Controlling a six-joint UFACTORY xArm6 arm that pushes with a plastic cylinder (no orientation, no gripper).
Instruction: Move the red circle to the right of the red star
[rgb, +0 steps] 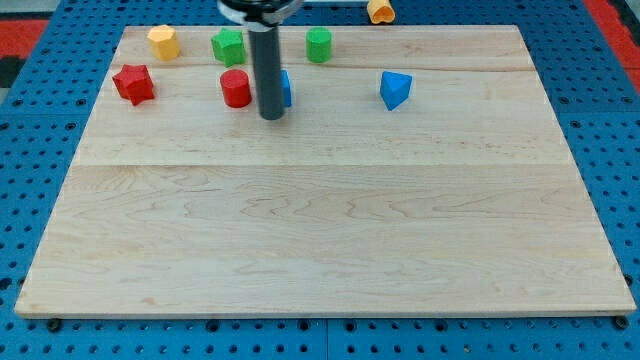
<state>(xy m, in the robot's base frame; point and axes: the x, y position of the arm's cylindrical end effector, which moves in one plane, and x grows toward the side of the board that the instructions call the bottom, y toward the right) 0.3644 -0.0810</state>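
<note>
- Nearest the camera, the lower half of the wooden board (320, 250) lies bare of blocks, its pale planks running across the view.
- Farther up, my tip (271, 117) rests on the board just right of the red circle (236, 88), apart from it by a thin gap; the rod carries no jaws, so there is nothing to spread or press together.
- Behind the rod, a blue block (285, 88) is mostly hidden, its shape unclear; a second blue block (395, 89), faceted, sits well to the view's right.
- The red circle stands in the same row as the red star (132, 84), already on the star's right but well apart from it.
- Judged from this, the step in hand is a leftward push: my tip should meet the circle's right side at mid-height of its outline and drive straight toward the star, stopping just short of contact.
- Push off-centre and the round block may roll aside toward the green block (228, 45) above it.
- At the far edge sit a yellow block (163, 42), a second green block (318, 44) and, off the board, an orange block (380, 11).
</note>
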